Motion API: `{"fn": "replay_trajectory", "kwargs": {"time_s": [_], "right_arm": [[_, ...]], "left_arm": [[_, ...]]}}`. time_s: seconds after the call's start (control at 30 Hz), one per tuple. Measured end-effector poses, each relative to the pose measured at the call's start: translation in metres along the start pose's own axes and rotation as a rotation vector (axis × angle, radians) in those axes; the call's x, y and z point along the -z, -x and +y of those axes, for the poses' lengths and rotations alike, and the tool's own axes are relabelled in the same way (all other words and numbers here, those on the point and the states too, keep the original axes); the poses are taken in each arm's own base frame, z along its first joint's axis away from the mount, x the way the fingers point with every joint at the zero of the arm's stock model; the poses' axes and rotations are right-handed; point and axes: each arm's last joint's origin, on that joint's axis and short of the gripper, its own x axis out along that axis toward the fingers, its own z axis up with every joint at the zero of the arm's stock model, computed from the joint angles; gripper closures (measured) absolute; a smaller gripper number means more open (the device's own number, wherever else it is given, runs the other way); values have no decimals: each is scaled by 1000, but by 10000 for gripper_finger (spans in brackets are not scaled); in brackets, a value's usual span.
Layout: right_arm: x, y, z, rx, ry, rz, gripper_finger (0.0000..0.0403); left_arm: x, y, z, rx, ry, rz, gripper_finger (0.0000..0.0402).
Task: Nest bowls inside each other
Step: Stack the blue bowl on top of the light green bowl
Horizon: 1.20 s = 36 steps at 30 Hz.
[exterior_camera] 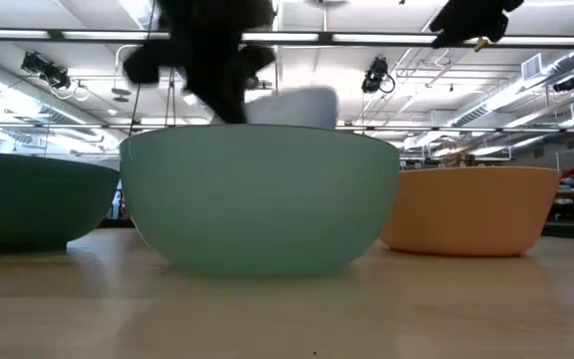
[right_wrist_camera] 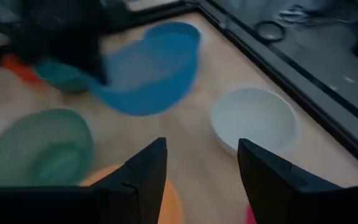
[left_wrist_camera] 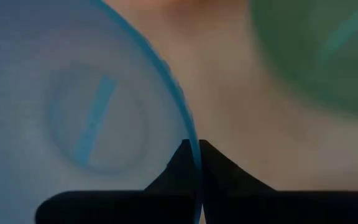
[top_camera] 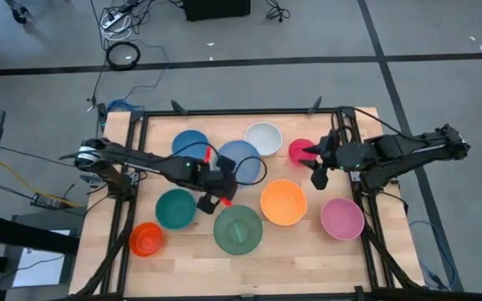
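Jaws of the left gripper [left_wrist_camera: 193, 149] are clamped on the rim of the big light-blue bowl [top_camera: 239, 160], mid-counter beside the darker blue bowl [top_camera: 192, 145]. Right gripper [right_wrist_camera: 201, 155], jaws part open and empty, hangs near the small red-pink bowl [top_camera: 301, 151]. Looks like the carry step; next comes lowering it into a larger bowl, perhaps the green bowl [top_camera: 238, 229]. Wooden counter [top_camera: 308, 259] is crowded, so clearance matters.
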Motion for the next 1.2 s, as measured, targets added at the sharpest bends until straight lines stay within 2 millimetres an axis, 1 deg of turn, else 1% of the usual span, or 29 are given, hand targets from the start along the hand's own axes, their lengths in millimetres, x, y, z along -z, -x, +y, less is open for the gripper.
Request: {"fn": "replay_trajectory", "kwargs": {"time_s": [0.1,0.2,0.33,0.43,0.53,0.6,0.7,0.83,0.9,1.0,1.07,1.2], "right_arm": [[5,0,-4,63,-22,29,218],[9,1,-7,102,-49,62,218],[12,1,-8,123,-58,82,218],[12,1,-8,122,-59,81,218],[12,1,-8,122,-59,80,218],[12,1,-8,122,-60,80,218],[12,1,-8,120,-63,76,218],[11,1,-8,119,-65,75,218],[11,1,-8,114,-65,78,218],[12,1,-7,107,-66,81,218],[12,1,-7,106,-66,82,218],[12,1,-7,105,-66,82,218]], "left_arm": [[-18,18,0,109,44,-125,395],[-33,34,-6,246,92,-241,395],[-42,45,-22,397,148,-283,395],[-44,48,-36,475,204,-242,395],[-44,40,-55,496,220,-187,395],[-48,35,-65,501,220,-183,395],[-55,27,-74,509,224,-197,395],[-56,8,-82,517,233,-127,395],[-57,1,-85,518,244,-107,395],[-57,-10,-89,523,261,-72,380],[-58,-14,-90,524,263,-64,366],[-59,-14,-90,522,279,-77,347]]}}
